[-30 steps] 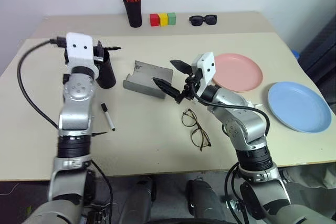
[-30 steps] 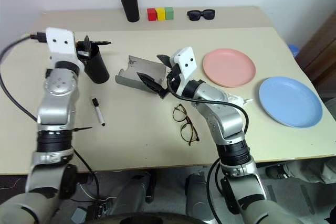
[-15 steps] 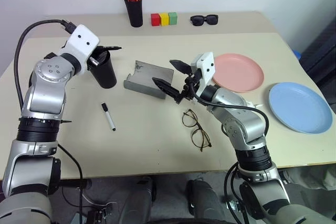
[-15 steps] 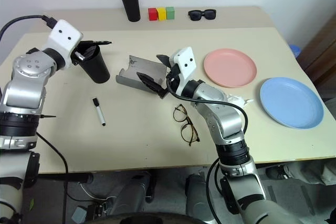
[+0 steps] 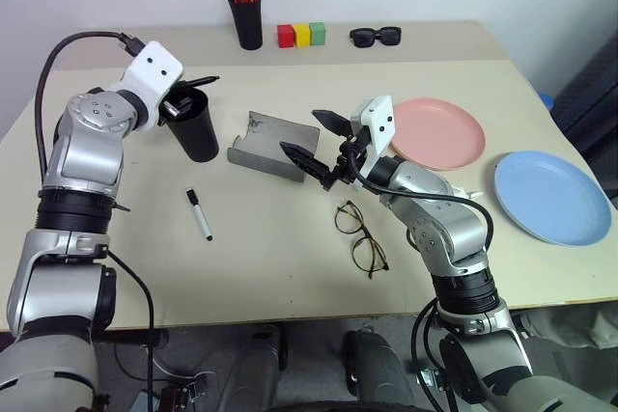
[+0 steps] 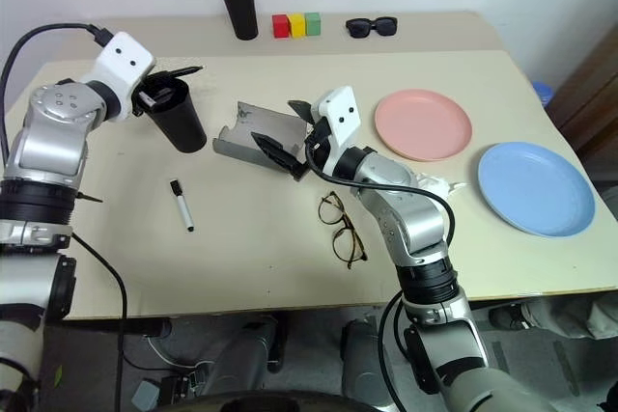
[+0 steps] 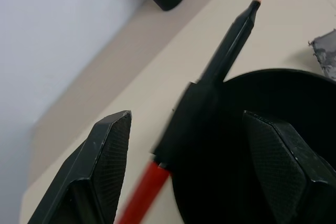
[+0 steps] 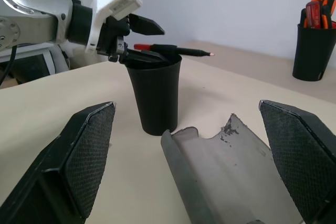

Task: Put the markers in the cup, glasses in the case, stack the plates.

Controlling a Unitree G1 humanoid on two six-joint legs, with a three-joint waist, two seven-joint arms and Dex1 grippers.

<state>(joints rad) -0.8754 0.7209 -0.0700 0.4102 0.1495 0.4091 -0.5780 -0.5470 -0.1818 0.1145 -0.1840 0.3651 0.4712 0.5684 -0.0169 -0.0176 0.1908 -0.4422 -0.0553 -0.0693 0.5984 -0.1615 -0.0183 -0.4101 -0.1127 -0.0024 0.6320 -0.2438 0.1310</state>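
- Head views: left pincer sits at the cup rim; black marker lies level across it. White marker lies on the desk. Right pincer gapes, empty, over the case. Glasses lie below; pink plate and blue plate apart.
- Left wrist: fingers spread, marker between, contact unclear.
- Right wrist: fingers wide, case ahead.

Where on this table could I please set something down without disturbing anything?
Free: the near edge in front of the white marker and glasses, and the back right beyond the pink plate. Crowded: between cup and case.
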